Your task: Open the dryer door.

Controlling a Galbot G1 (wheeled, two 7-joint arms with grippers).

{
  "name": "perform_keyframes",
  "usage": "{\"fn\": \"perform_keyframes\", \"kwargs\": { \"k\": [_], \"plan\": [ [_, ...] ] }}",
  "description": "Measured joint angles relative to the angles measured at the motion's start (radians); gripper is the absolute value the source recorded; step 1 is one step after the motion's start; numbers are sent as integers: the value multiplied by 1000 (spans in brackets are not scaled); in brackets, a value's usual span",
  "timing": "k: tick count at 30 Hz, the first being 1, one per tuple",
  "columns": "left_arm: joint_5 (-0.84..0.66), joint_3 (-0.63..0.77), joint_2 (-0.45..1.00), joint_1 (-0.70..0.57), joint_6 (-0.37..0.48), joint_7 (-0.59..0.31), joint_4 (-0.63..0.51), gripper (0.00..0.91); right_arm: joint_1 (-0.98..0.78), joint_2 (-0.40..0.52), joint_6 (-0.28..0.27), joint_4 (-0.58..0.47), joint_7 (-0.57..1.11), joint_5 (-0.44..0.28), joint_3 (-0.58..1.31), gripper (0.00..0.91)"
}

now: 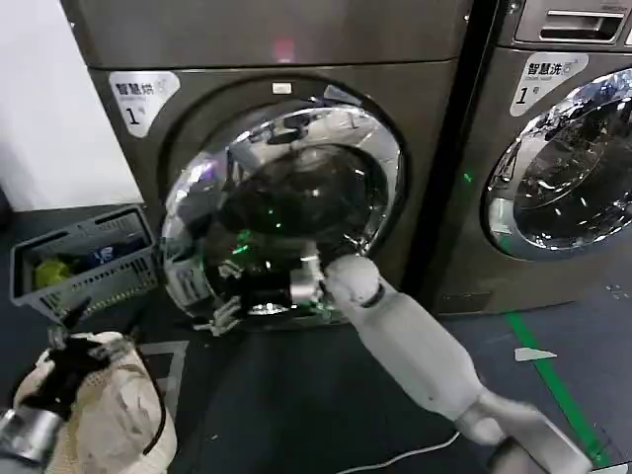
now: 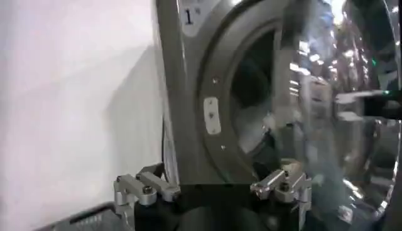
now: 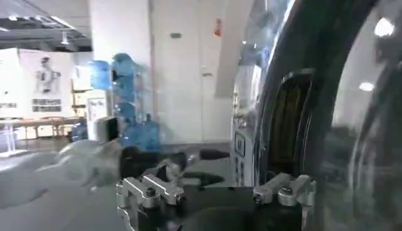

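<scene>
Nearest, at the lower left, the left pincer (image 1: 59, 360) waits over a cream laundry bag (image 1: 109, 420), its fingers spread wide and empty in the left wrist view. Just beyond it a grey basket (image 1: 84, 262) sits on the floor. The right pincer (image 1: 267, 291) reaches to the lower rim of the dryer door (image 1: 286, 202); whether it grips I cannot tell. The door already stands partly ajar from the dryer (image 1: 128, 178), so swinging it fully wide seems what remains.
</scene>
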Motion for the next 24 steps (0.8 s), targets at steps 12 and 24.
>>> {"fn": "perform_keyframes", "kwargs": {
  "k": [12, 24],
  "plan": [
    [-123, 21, 140, -67, 5, 27, 51, 907, -62, -134, 29, 98, -154, 26, 24, 907],
    [-280, 204, 329, -198, -28, 48, 153, 907, -132, -233, 79, 167, -321, 26, 80, 907]
  ]
}}
